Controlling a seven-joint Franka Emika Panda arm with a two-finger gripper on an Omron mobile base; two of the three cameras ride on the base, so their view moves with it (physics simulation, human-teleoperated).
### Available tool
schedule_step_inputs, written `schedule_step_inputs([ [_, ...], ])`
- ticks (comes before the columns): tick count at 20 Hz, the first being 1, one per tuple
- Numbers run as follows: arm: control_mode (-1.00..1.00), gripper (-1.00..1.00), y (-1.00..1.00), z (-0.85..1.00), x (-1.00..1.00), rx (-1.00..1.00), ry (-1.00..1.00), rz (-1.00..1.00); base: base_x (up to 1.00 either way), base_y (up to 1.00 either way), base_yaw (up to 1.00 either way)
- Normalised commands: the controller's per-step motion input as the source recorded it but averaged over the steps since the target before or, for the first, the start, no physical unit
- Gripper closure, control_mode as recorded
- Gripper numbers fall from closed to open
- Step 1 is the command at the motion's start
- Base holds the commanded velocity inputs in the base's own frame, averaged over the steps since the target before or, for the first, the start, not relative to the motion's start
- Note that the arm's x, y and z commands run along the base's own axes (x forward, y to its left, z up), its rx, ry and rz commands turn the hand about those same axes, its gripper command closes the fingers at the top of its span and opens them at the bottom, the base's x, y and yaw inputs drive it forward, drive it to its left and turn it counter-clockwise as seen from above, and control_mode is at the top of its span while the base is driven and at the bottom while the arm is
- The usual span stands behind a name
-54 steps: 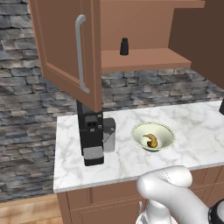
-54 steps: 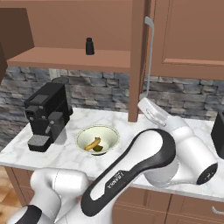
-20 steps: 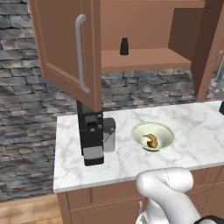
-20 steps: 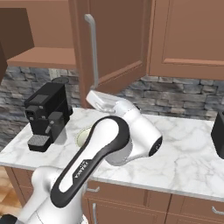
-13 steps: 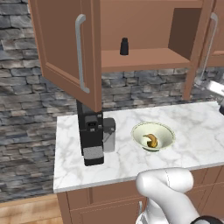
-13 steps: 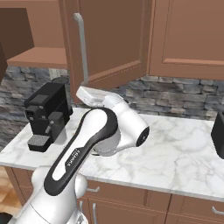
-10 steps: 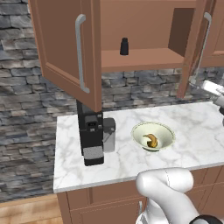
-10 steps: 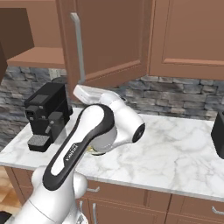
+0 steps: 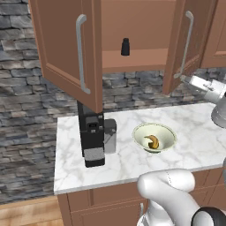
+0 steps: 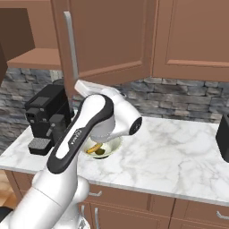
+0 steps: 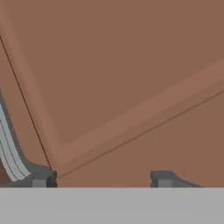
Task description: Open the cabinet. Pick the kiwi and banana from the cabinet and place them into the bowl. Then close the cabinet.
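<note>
- A white marble counter runs under a grey stone backsplash and reddish-brown wall cupboards.
- The gripper faces the panelled front of the right door of the reddish-brown wooden cabinet; its two dark fingertips stand apart with bare door between them, clamped on nothing. The long silver bar handle of that door runs just beside the left tip.
- In the left base view the gripper sits at the lower end of the right door's handle, and that door stands partly open.
- The left door hangs wide open, its own silver bar handle facing out.
- On the cabinet shelf stands a small black bottle-shaped object.
- Below, the wide pale cream-green bowl rests on the counter and holds the curved yellow banana; in the right base view the small olive-brown kiwi lies beside the banana in the bowl.
- A black coffee machine stands left of the bowl, near it but apart.
</note>
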Motion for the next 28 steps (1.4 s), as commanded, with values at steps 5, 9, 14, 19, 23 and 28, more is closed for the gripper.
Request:
schedule_step_inputs([
  [5, -1.0, -1.0, 0.0, 0.0, 0.61, 0.0, 0.0, 0.0, 0.0, 0.0, 0.0],
  [9, -1.0, -1.0, 0.0, 0.06, 0.61, 0.0, 0.0, 0.0, 0.0, 0.0, 0.0],
  [14, -1.0, -1.0, 0.0, 0.2, 0.5, 0.0, 0.04, 0.0, 0.0, 0.0, 0.0],
  [19, -1.0, -1.0, 0.0, 0.18, 0.51, 0.0, 0.08, 0.0, 0.0, 0.0, 0.0],
  [23, -1.0, -1.0, 0.0, 0.08, 0.48, 0.0, 0.07, 0.0, 0.0, 0.0, 0.0],
  [28, -1.0, -1.0, 0.0, 0.0, 0.46, 0.0, 0.03, 0.0, 0.0, 0.0, 0.0],
])
